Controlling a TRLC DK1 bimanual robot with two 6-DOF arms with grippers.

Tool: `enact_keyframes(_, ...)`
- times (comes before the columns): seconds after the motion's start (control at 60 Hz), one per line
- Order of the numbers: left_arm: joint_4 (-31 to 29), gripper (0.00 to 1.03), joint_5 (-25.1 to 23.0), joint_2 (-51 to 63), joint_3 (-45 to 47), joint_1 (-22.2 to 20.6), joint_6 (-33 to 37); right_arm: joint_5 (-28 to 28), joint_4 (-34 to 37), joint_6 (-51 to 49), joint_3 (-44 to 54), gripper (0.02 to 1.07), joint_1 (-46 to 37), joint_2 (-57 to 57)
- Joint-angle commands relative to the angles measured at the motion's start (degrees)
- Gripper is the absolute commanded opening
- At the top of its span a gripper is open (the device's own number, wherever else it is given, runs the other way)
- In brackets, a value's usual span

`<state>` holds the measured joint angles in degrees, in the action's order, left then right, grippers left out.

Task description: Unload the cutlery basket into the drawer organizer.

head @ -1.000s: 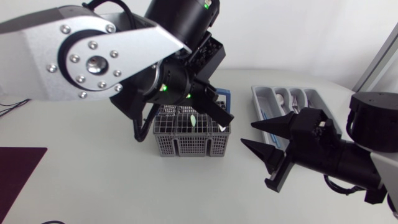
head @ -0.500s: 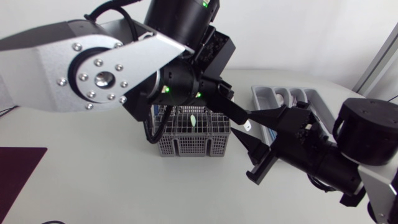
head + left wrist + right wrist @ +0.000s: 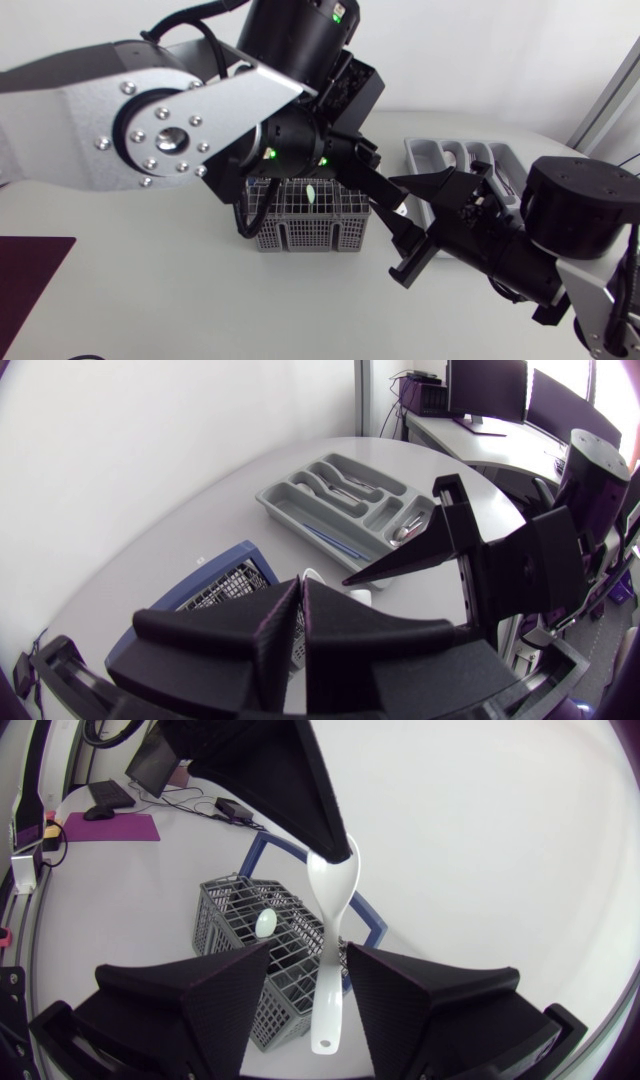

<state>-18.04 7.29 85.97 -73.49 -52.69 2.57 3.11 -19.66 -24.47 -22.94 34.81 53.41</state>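
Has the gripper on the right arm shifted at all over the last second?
Yes. In the head view, the right gripper has slid toward the cutlery basket, away from the drawer organizer.

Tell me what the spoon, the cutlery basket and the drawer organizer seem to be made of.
The spoon is probably plastic, possibly ceramic: glossy plain white, no metallic reflections. The cutlery basket looks like moulded plastic, matte grey, with thick, even lattice walls. The drawer organizer is likely plastic too: smooth light grey, with rounded one-piece compartments.
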Motion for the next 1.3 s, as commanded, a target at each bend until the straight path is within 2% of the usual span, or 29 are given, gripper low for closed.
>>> enact_keyframes(0.0,0.46,0.18,-0.61,-0.11,1.78,-0.49,-0.11,-0.48,-0.99,-0.76,-1.85,0.6,-0.35,0.91)
enact_keyframes(0.15,0.46,0.18,-0.61,-0.46,2.48,-0.75,-0.02,-0.48,-1.17,-1.28,-2.37,0.47,-0.44,1.35)
enact_keyframes(0.233,0.46,0.18,-0.61,-0.72,2.57,-0.84,-0.02,-0.48,-1.08,-1.37,-2.55,0.46,-0.44,1.96)
enact_keyframes(0.35,0.46,0.18,-0.61,-1.07,2.65,-1.1,0.07,-0.48,-1.08,-1.55,-2.73,0.38,-0.44,2.67)
enact_keyframes(0.533,0.46,0.18,-0.61,-1.42,2.74,-1.54,0.07,-0.48,-1.08,-1.46,-2.81,0.37,-0.44,3.46)
enact_keyframes(0.567,0.46,0.18,-0.61,-1.51,2.83,-1.54,0.07,-0.48,-1.08,-1.55,-2.9,0.32,-0.44,3.72)
enact_keyframes(0.65,0.46,0.18,-0.61,-1.6,2.83,-1.54,0.24,-0.48,-0.99,-1.55,-2.99,0.28,-0.44,3.81)
enact_keyframes(0.783,0.46,0.18,-0.61,-1.95,3.36,-1.37,0.51,-0.48,-0.47,-1.55,-3.34,0.11,-0.27,4.42)
enact_keyframes(0.95,1.08,0.2,-0.61,-2.3,3.45,-1.37,0.51,-0.3,-0.03,-1.55,-3.6,0.09,0.0,5.04)
enact_keyframes(0.983,1.08,0.23,-0.61,-2.3,3.45,-1.37,0.6,-0.3,-0.03,-1.55,-3.52,0.09,0.17,5.04)
enact_keyframes(1.067,1.34,0.43,-0.61,-2.57,3.01,-0.93,0.51,-0.13,0.59,-1.55,-3.34,0.09,0.26,4.86)
enact_keyframes(1.1,1.43,0.47,-0.61,-2.74,2.92,-0.84,0.51,-0.04,0.76,-1.55,-3.16,0.09,0.26,4.69)
enact_keyframes(1.167,1.7,0.71,-0.61,-3.8,2.13,0.39,0.51,0.23,1.91,-1.55,-2.64,0.09,0.26,3.37)
enact_keyframes(1.233,1.96,0.79,-0.61,-5.03,1.6,2.06,0.33,0.4,3.05,-1.55,-2.11,0.09,0.17,2.05)
enact_keyframes(1.283,2.05,0.81,-0.61,-6.17,1.25,3.99,0.33,1.19,4.37,-1.55,-1.67,0.09,-0.62,0.56)
